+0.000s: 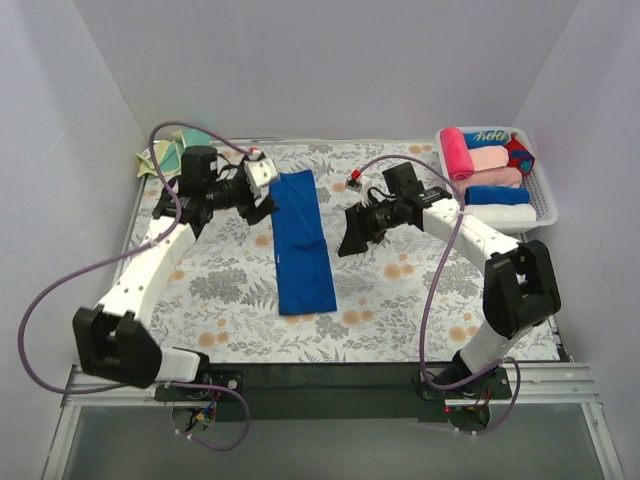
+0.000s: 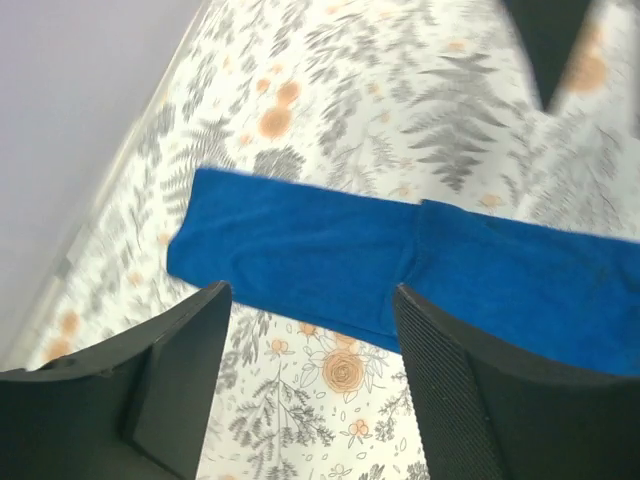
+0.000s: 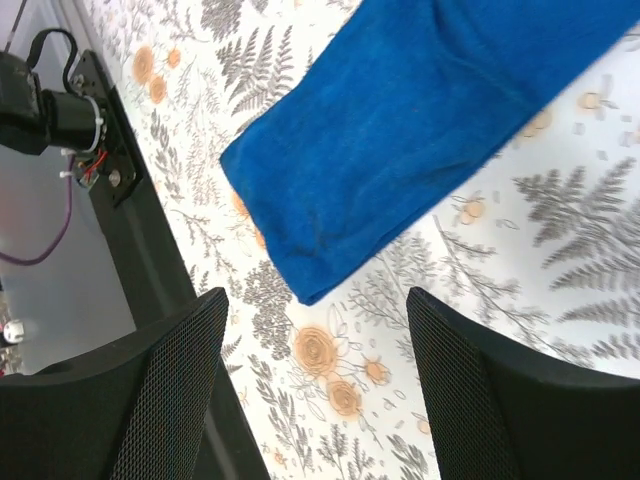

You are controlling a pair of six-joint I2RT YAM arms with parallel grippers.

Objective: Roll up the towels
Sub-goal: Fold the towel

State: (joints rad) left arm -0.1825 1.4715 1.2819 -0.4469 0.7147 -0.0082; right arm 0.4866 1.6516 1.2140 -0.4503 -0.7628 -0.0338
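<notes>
Two grippers, both empty, hover over the floral table (image 1: pixel 420 300). The blue towel (image 1: pixel 303 245) lies flat as a long strip down the middle. The right gripper (image 1: pixel 350 240) sits just right of it about halfway up, fingers spread, nothing between them. The left gripper (image 1: pixel 262 207) is by the strip's far left edge, fingers apart too. Further back there's a white basket (image 1: pixel 545 195) of rolled towels (image 1: pixel 480 170) on the right, and the yellow towel (image 1: pixel 160 157) lying loose in the far left corner.
</notes>
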